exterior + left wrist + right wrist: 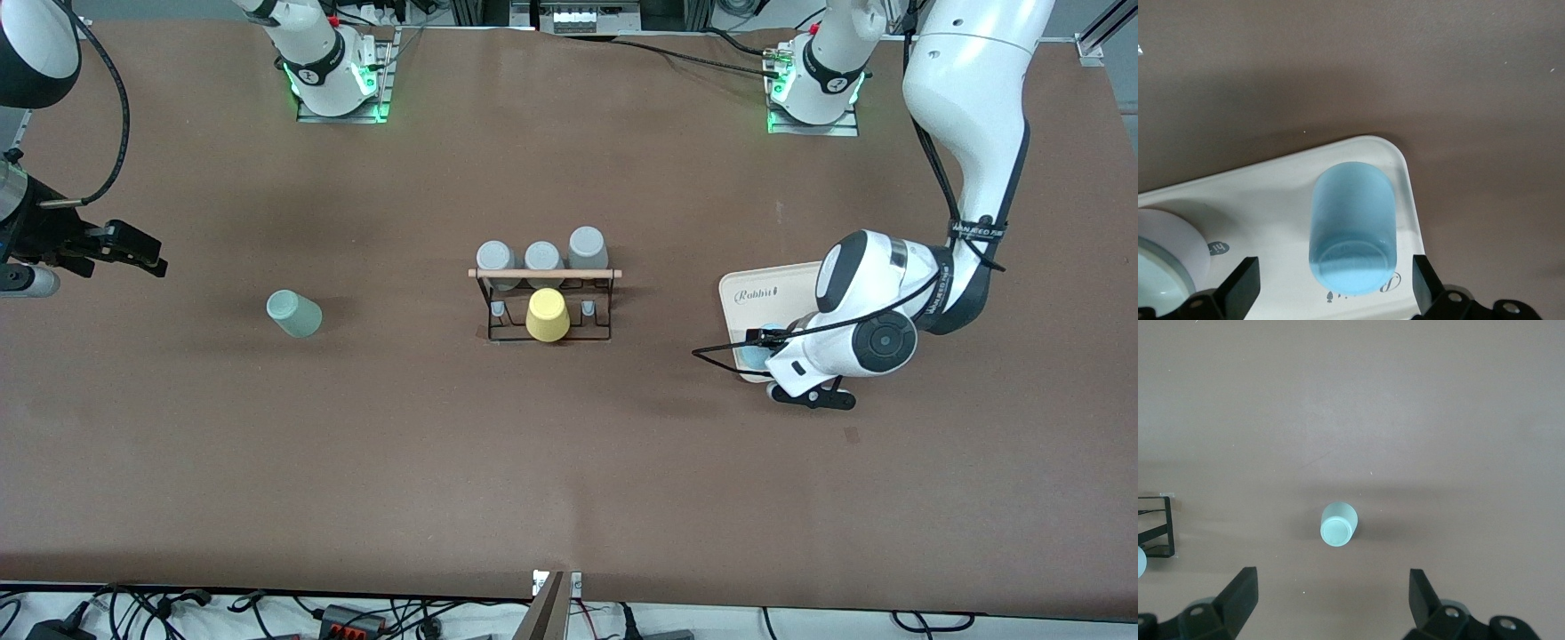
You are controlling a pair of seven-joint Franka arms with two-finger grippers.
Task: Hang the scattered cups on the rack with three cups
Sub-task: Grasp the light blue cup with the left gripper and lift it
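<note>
The light blue cup sits on a white tray, its base turned toward my left gripper. That gripper is open, with one finger on each side of the cup's base end and a gap on both sides. In the front view it is low over the tray, with the blue cup half hidden under it. The pale mint cup stands base up toward the right arm's end, also in the right wrist view. My right gripper is open and empty, above the table beside it. The rack stands mid-table.
A yellow cup hangs on the rack's near side, and three grey cups on the side nearer the robots. A white round object lies on the tray beside the blue cup. A rack corner shows in the right wrist view.
</note>
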